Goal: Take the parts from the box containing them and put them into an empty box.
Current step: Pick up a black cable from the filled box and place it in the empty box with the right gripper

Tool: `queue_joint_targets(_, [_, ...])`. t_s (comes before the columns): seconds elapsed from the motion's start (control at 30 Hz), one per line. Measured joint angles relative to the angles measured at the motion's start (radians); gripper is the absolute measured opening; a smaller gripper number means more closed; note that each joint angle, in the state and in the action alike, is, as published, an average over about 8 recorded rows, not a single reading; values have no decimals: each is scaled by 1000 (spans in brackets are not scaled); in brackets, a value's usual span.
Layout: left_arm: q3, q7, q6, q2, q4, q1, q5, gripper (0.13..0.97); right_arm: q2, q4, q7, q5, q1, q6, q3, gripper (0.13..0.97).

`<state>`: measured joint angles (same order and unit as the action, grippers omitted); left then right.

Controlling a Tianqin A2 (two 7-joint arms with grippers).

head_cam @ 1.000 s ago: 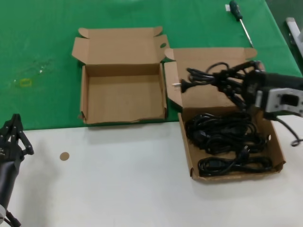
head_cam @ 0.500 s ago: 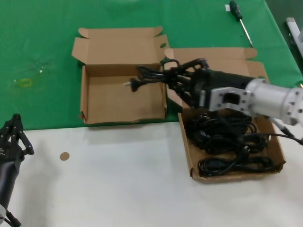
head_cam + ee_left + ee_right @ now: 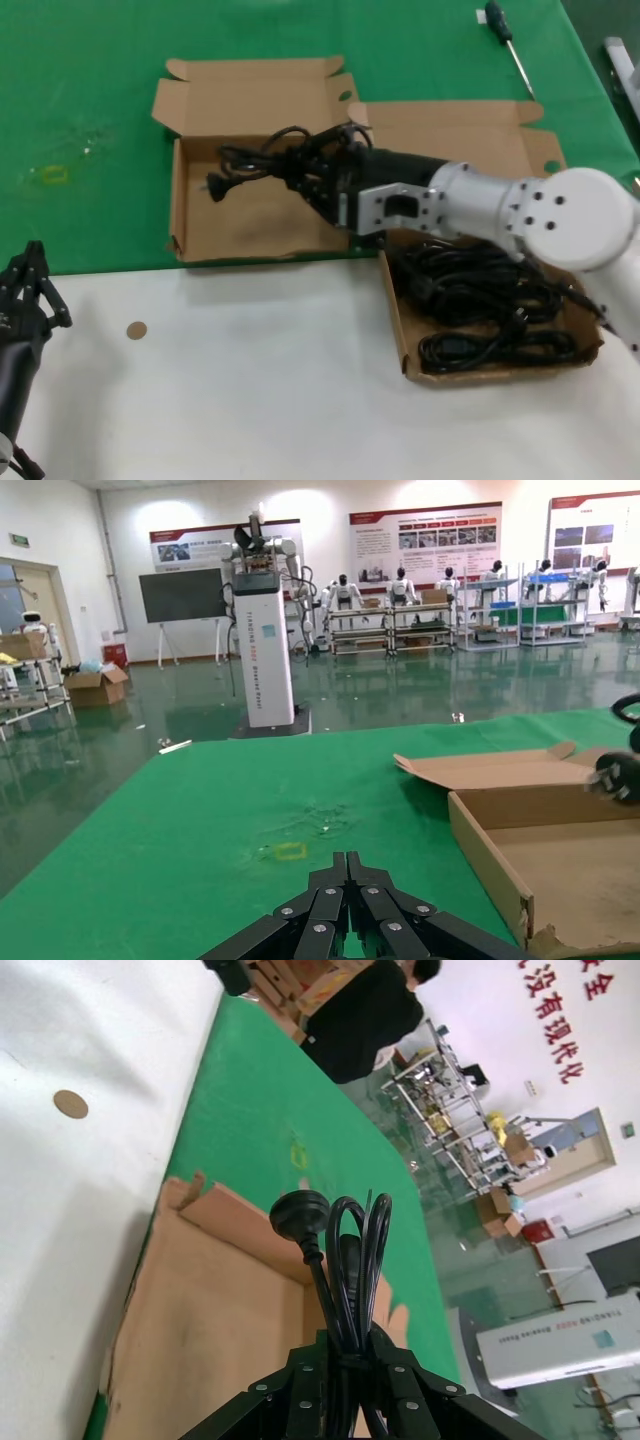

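Two cardboard mailer boxes sit open side by side, straddling the edge between green cloth and white tabletop. One coiled black power cord [image 3: 268, 158] hangs in the right gripper [image 3: 312, 178], whose fingers are clamped on the bundle; it is held above the floor of the smaller, empty box [image 3: 200, 215], plug end pointing toward the robot's left. From the right wrist camera the same cord [image 3: 345, 1250] rises out of the closed fingers with its round plug at the tip. Several more coiled cords [image 3: 478, 300] lie tangled in the larger box [image 3: 400, 325]; an exact count cannot be made. One left gripper [image 3: 30, 285] waits low over the white surface, well apart from both boxes, fingers drawn together. One green-handled screwdriver [image 3: 505, 40] lies on the cloth beyond the larger box.
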<state>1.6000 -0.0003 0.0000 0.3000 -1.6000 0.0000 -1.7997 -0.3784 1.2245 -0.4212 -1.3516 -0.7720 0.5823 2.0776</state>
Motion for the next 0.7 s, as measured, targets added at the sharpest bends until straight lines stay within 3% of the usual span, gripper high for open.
queue_joint_targets(0.7, [0,0,0,0,0,0,0,152,150,-309,-215,-61,-101,-12,26,217])
